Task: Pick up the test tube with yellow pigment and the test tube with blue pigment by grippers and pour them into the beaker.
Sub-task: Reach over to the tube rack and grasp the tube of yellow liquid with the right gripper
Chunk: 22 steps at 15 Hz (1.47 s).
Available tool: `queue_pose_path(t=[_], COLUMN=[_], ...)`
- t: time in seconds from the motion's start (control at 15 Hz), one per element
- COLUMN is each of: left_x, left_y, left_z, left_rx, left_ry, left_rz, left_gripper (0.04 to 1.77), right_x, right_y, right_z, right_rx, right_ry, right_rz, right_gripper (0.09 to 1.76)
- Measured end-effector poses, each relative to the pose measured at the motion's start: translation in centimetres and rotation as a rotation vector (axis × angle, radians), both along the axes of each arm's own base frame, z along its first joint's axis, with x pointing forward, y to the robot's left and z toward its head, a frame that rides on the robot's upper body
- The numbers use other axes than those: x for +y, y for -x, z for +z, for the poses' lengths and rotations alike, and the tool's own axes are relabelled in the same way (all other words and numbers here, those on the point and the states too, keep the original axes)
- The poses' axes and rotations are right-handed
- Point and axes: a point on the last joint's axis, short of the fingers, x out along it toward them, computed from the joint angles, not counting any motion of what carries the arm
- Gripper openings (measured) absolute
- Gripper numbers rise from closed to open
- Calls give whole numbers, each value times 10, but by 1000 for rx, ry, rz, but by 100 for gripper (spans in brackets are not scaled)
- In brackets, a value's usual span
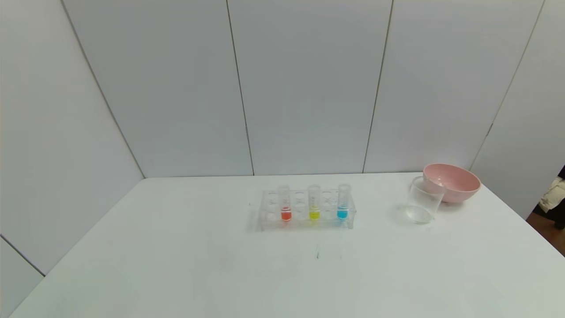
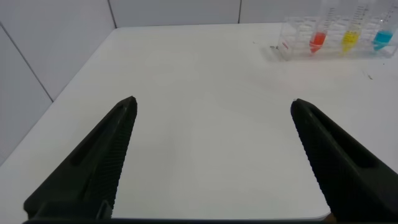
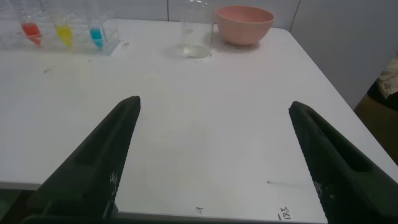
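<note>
The test tube with yellow pigment stands upright in the middle of a clear rack at the table's centre, with the test tube with blue pigment at the rack's right end. The clear beaker stands to the right of the rack. Neither arm shows in the head view. My left gripper hangs open over the table's near left part, far from the yellow tube and the blue tube. My right gripper is open over the near right part, well short of the beaker.
A tube with red-orange liquid stands at the rack's left end. A pink bowl sits right behind the beaker, near the table's far right corner. White wall panels close off the back and left. The table's right edge drops to the floor.
</note>
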Motion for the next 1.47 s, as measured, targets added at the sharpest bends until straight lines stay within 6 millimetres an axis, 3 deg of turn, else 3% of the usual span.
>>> queue_pose_path(t=[1.47], left_x=[0], left_y=[0], left_z=[0], left_rx=[0], left_ry=[0], left_rz=[-1], left_gripper=[176], right_x=[0], right_y=[0], right_z=[1], right_rx=[-7], right_ry=[-19], right_rz=[-11], right_gripper=[171])
